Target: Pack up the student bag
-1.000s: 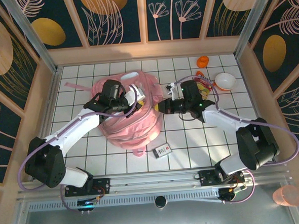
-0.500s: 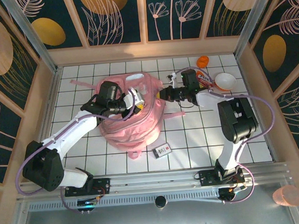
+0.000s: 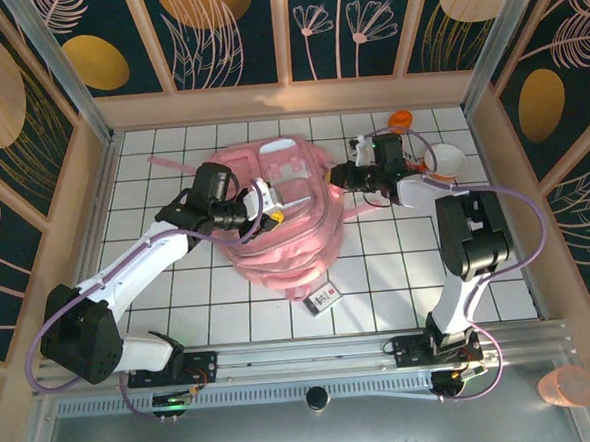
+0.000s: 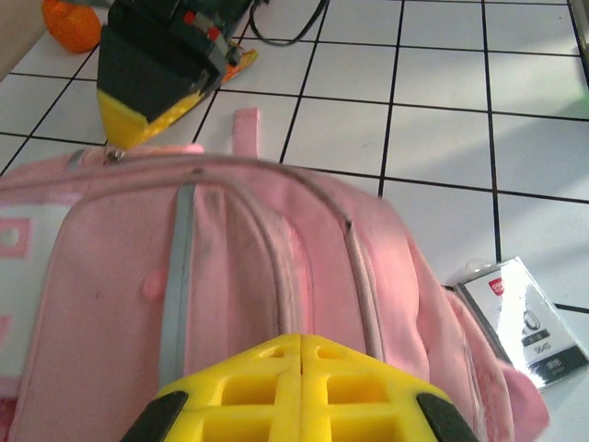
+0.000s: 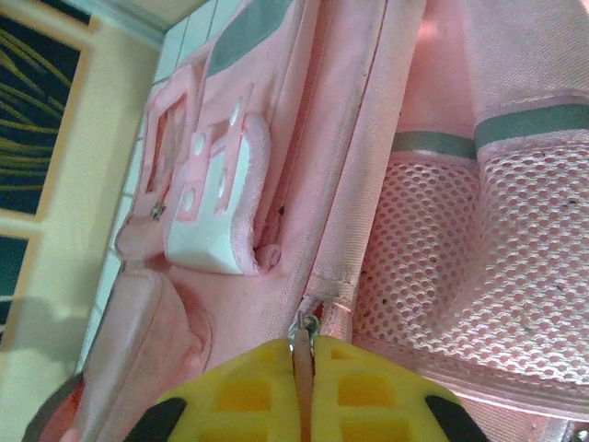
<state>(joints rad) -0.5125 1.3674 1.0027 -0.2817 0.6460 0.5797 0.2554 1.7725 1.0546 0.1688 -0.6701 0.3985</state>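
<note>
Mid-table on the white tiles (image 3: 378, 266), the pink student bag (image 3: 296, 241), front pockets up. At its right edge, right gripper (image 5: 302, 354) pinching a zip pull (image 5: 301, 341). Over its left side, left gripper (image 4: 302, 343), pads pressed together. Just beside the near edge, a small card (image 3: 323, 297).

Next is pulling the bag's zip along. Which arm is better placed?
Likely right. The right gripper is shut on a zip pull beside the student bag's mesh pocket, so it only has to draw it along. The left gripper is shut over the bag's front, no pull between its fingers.
</note>
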